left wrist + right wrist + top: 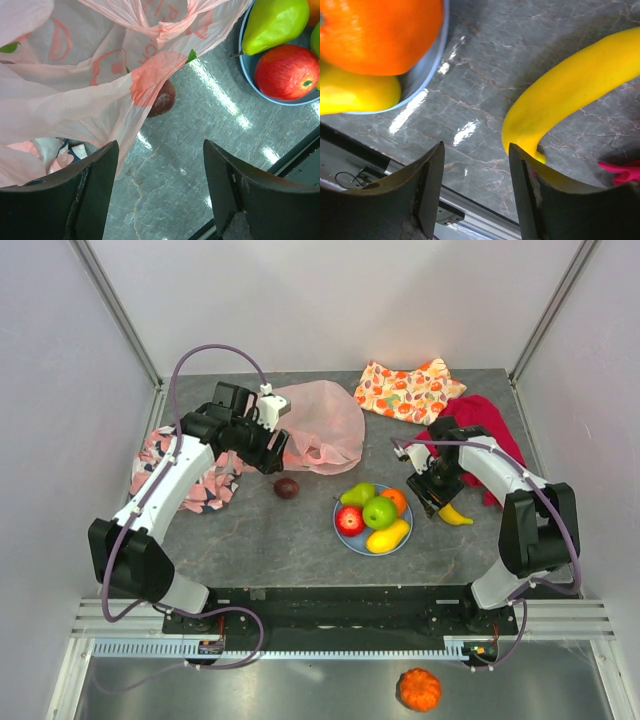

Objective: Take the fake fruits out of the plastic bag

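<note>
The pink plastic bag lies crumpled at the back of the table. My left gripper hovers at its near-left edge, open and empty, with bag film hanging in front of it. A dark purple fruit sits on the table at the bag's edge. A pear, green apple, red apple, orange and a yellow fruit fill the blue plate. My right gripper is open. The banana lies just outside its right finger.
A fruit-print orange cloth and a red cloth lie at the back right. A pink-and-black patterned cloth lies under my left arm. An orange pumpkin sits below the table's front edge.
</note>
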### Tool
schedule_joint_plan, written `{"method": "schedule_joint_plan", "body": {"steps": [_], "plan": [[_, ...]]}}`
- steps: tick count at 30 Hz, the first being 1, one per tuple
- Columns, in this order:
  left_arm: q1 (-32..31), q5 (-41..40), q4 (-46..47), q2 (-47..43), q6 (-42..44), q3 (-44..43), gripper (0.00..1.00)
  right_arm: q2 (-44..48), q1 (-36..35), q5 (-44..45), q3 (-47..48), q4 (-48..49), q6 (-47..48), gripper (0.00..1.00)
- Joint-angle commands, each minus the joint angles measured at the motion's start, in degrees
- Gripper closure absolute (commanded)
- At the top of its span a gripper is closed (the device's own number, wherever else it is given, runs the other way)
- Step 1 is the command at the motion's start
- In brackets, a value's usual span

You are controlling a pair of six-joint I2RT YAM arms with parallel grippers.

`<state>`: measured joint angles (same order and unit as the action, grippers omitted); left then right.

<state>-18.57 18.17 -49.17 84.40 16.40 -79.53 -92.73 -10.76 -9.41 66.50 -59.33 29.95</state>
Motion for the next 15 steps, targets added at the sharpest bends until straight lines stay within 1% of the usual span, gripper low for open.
{"method": "schedule_joint_plan", "body": {"steps": [1,5,10,11,13,14,15], "plan": [[0.11,-0.6,1.62,0.41,-1.73,-1.95,0.25,-0.53,-0.05,6.23,1.0,2.9,-1.48,0.4],[0.02,-0.68,1.53,0.59,-1.64,-2.21,0.25,0.88,-0.05,11.33,-0.31,5.71,-0.95,0.4],[0.02,-0.33,1.88,0.68,-2.08,-2.04,0.25,-2.19,-0.13,13.63,-4.27,10.54,-0.42,0.42],[0.02,-0.33,1.88,0.76,-1.99,-2.04,0.25,-3.15,-0.05,13.72,-4.27,10.99,-0.42,0.55],[0.02,-0.51,1.88,0.77,-1.73,-2.3,0.25,-2.9,-0.05,13.28,-3.22,11.08,-0.07,0.67],[0.11,-0.68,1.88,0.68,-1.73,-2.56,0.25,-1.24,-0.05,12.67,-2.17,10.9,0.28,0.77],[0.02,-0.68,1.88,0.68,-1.64,-2.56,0.25,-0.1,-0.13,11.27,-1.82,10.55,1.76,0.82]]}}
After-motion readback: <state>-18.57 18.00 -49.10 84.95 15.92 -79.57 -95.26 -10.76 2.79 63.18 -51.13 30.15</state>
